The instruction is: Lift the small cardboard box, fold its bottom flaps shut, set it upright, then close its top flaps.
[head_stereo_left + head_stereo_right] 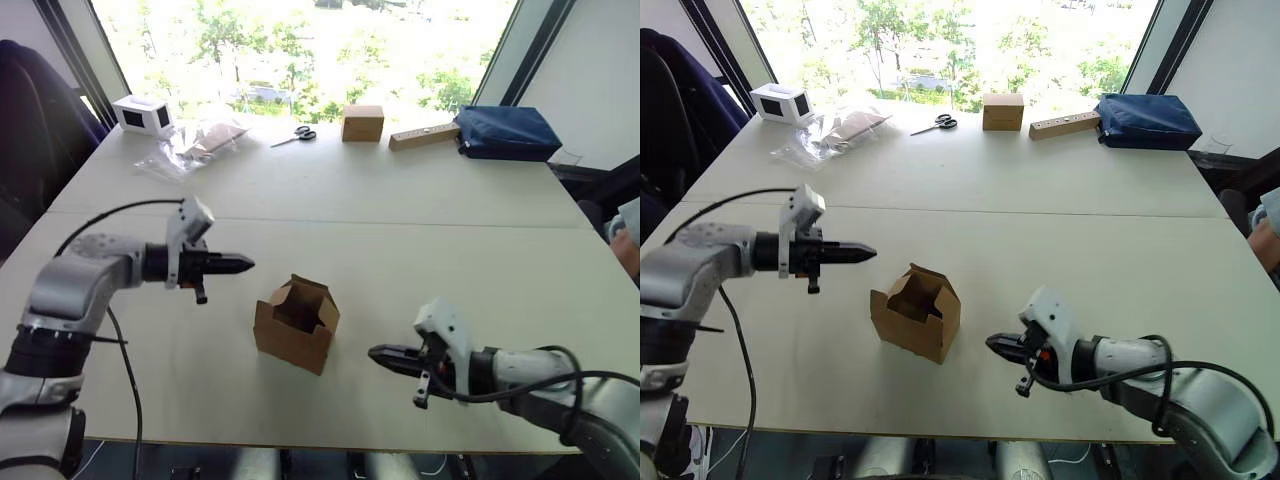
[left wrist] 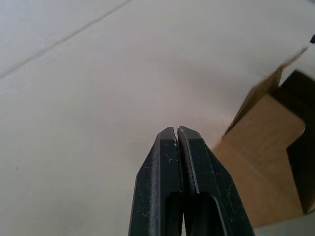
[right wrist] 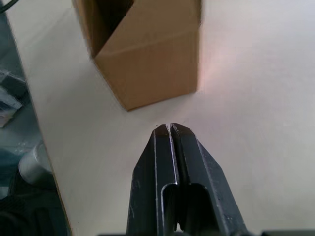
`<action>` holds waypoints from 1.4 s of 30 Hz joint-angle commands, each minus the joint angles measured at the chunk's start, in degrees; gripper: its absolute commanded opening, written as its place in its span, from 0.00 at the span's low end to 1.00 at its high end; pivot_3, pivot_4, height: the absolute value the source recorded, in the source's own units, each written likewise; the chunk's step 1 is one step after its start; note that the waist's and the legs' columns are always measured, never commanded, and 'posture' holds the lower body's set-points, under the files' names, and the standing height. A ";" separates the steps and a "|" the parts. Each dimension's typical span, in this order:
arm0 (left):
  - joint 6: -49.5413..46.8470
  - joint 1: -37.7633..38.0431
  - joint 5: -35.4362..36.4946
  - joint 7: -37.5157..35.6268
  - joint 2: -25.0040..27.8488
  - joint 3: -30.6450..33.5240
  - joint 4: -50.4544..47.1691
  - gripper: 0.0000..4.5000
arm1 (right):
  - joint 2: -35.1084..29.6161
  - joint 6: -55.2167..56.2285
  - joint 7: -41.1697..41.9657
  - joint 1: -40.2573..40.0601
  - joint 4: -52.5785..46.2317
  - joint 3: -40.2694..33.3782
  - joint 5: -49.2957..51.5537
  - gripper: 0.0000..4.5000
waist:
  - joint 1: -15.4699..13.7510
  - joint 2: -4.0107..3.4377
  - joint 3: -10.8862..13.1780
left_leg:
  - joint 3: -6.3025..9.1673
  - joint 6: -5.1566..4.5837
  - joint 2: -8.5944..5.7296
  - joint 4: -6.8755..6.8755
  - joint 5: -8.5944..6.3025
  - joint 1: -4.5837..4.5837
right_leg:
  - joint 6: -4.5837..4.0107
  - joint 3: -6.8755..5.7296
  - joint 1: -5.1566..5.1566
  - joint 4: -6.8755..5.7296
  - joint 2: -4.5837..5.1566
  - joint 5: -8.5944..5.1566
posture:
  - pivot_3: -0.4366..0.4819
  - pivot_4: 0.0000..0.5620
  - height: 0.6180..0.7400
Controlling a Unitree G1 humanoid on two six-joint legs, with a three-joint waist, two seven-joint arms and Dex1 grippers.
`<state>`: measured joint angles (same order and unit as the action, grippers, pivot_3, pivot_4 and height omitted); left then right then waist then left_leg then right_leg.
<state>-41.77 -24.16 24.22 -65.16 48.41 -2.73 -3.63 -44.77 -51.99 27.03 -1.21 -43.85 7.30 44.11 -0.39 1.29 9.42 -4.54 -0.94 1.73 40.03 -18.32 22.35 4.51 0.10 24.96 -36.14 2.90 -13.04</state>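
Standing upright near the front edge of the table, the small cardboard box sits between your two grippers with its top flaps raised and its mouth open; neither gripper touches it. Your left gripper hovers beside the box on its left, fingers pressed together; your right gripper rests low, just beside the box's right wall, fingers likewise pressed together — spread both before any grasp.

Expect the box to be very light and likely empty; it will probably slide on the smooth tabletop if you push from one side only. Corrugated walls are stiff along the panels but crush at open edges; flaps hinge freely and give no firm hold.

Take hold as follows:
- pinch one side wall below the flap hinge, one finger inside the mouth and one outside;
- steady the opposite wall with the other gripper;
- avoid gripping a flap alone — it would likely bend.

The bottom flaps are hidden beneath the box; you cannot tell their condition.
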 commanded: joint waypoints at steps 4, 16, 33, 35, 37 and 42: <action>2.85 7.50 -2.00 2.38 -1.31 -3.33 -6.85 0.02 | 4.77 2.03 -1.15 3.05 2.98 6.47 -7.02 0.00 | -0.50 0.12 -0.03 | 0.06 0.01 0.04 0.01 0.01 0.07 | -0.02 -0.09 0.04 -0.04 0.00 -0.01 | 0.48 0.27 1.00; -0.52 7.00 -1.31 2.56 -2.73 -6.46 -11.28 0.02 | 8.23 3.71 1.70 4.92 6.14 8.21 -11.41 0.00 | -0.18 0.08 -0.05 | 0.05 0.00 -0.03 0.01 0.00 0.02 | -0.03 -0.08 -0.04 0.02 0.05 -0.01 | 0.48 0.27 1.00; 1.41 4.32 -2.89 1.60 -5.95 -10.86 -9.83 0.02 | 3.37 3.31 5.69 4.38 5.81 1.83 -13.95 0.00 | -0.17 0.08 -0.05 | 0.07 0.00 -0.02 0.00 0.00 0.02 | -0.02 -0.08 -0.05 0.03 0.01 -0.01 | 0.48 0.27 1.00; 1.91 4.22 -2.57 0.50 -3.99 -9.02 -8.55 0.02 | 1.89 3.86 7.02 3.94 5.48 -1.50 -13.18 0.00 | -0.22 0.08 -0.05 | 0.08 0.00 -0.01 0.00 0.00 0.02 | -0.03 -0.09 -0.05 0.03 0.01 -0.01 | 0.48 0.27 1.00; 0.86 3.79 -0.94 -0.43 -2.79 -7.14 -7.42 0.02 | 1.08 4.15 8.43 3.60 5.36 -4.20 -12.16 0.00 | -0.23 0.08 -0.05 | 0.07 0.00 -0.01 0.00 0.00 0.02 | -0.04 -0.09 -0.04 0.03 0.01 -0.02 | 0.48 0.27 1.00; -2.37 0.86 6.30 -5.15 -0.11 0.15 -3.63 0.02 | -1.59 3.84 13.95 3.04 6.53 -12.78 -6.79 0.00 | -0.33 0.08 -0.03 | 0.08 0.00 0.01 0.00 0.00 0.03 | -0.04 -0.11 -0.04 0.04 0.02 -0.02 | 0.48 0.27 1.00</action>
<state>-43.04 -21.52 27.44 -68.99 47.89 -5.77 -7.33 -46.17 -49.05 39.12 1.89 -36.24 -2.24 34.75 -0.72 1.37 9.39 -4.46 -0.94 1.73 40.03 -18.32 22.38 4.47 -0.01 24.92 -36.09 2.93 -13.06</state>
